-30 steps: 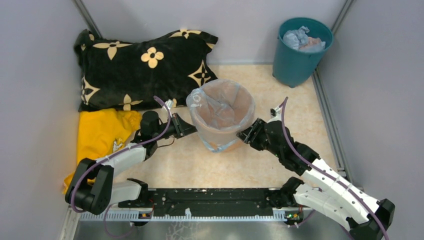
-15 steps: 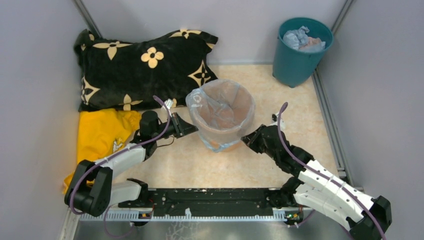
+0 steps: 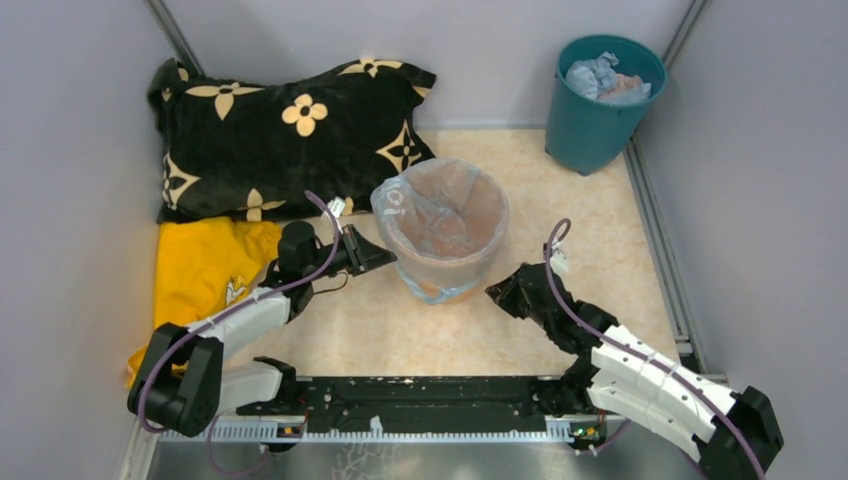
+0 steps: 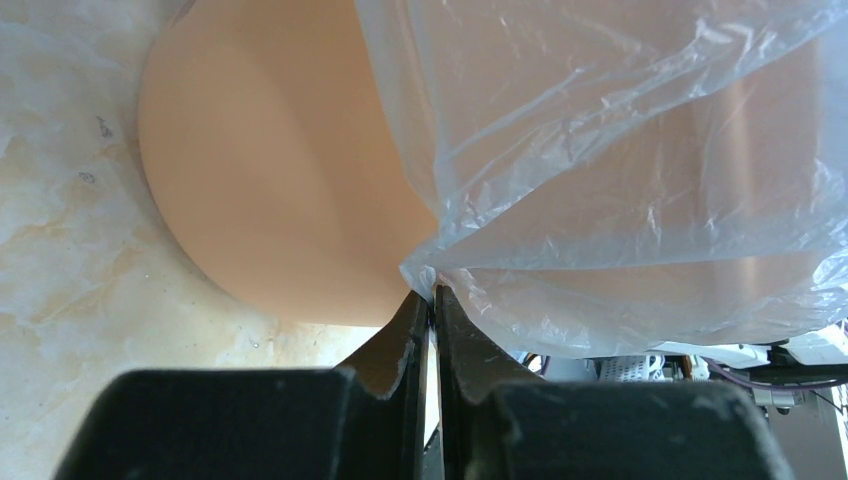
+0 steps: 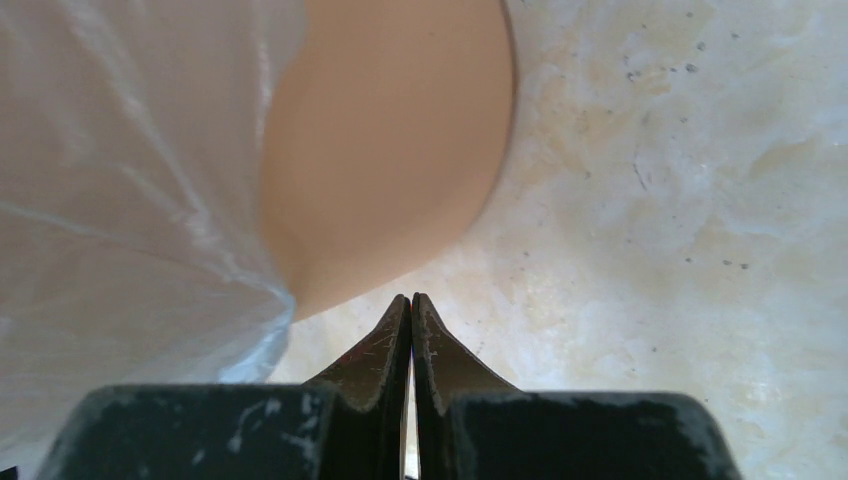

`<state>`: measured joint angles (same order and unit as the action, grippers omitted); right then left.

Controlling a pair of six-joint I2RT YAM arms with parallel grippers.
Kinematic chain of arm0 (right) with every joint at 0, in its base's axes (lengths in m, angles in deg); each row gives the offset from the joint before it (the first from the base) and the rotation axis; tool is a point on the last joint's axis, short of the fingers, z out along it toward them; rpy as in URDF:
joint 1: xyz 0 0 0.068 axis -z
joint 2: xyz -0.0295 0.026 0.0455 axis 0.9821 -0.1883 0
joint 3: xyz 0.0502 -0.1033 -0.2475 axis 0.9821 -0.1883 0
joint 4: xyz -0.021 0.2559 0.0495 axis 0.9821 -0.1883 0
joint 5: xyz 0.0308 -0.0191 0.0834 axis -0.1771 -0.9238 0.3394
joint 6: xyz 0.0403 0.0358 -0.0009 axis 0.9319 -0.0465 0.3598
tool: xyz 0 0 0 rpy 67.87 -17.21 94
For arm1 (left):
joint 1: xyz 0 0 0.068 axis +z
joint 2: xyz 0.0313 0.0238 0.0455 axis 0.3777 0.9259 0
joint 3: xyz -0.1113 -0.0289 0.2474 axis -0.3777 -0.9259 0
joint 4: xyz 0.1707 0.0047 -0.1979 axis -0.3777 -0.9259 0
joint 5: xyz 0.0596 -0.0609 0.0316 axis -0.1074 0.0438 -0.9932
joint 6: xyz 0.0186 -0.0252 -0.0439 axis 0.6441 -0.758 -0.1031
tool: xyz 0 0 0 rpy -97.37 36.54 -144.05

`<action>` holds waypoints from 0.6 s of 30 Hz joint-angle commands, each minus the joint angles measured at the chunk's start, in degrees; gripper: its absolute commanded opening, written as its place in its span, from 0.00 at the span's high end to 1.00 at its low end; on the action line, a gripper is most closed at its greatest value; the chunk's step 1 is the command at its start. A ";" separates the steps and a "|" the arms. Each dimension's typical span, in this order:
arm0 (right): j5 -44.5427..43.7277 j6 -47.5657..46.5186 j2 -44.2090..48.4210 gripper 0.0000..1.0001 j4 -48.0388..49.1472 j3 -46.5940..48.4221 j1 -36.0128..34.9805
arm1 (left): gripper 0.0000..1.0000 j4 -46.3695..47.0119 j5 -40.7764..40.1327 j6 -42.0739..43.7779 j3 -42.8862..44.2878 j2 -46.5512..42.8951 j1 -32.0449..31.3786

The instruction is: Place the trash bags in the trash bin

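Bright, even, diffuse light from overhead in the top view. No hard shadows, only soft dim patches on the tabletop (image 3: 600, 210) under the arms and around the foot of the trash bin (image 3: 445, 275). Grey walls (image 3: 60, 150) slightly darker toward the corners and leaning outward at the frame edges. Sharp focus throughout.

In the left wrist view, white streaks of glare along the creases of the trash bag (image 4: 620, 150). Crisp film, slightly soft left gripper (image 4: 432, 292) close to the lens.

In the right wrist view, a smooth gradient of shade on the bin's side, clear speckles on the tabletop, washed-out film at left, and a soft-edged right gripper (image 5: 411, 297) with pale scuffs catching light.
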<state>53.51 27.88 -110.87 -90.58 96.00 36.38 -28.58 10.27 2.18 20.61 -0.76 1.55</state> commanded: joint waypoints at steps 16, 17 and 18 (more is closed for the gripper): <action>3.24 -1.10 2.23 0.69 -5.60 6.17 -3.81 | 0.88 -1.09 0.48 2.03 2.07 -0.40 -0.35; 3.04 -0.16 2.06 0.69 -5.70 6.42 -4.47 | 0.88 -0.99 0.60 2.11 2.20 -0.09 -0.36; 2.71 0.80 1.88 0.69 -5.31 6.50 -5.19 | 0.88 -0.84 0.63 2.16 2.29 0.18 -0.36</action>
<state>55.81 26.31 -108.42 -94.27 98.84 33.72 -30.18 10.27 2.68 20.81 -1.33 1.55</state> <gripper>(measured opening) 0.308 0.115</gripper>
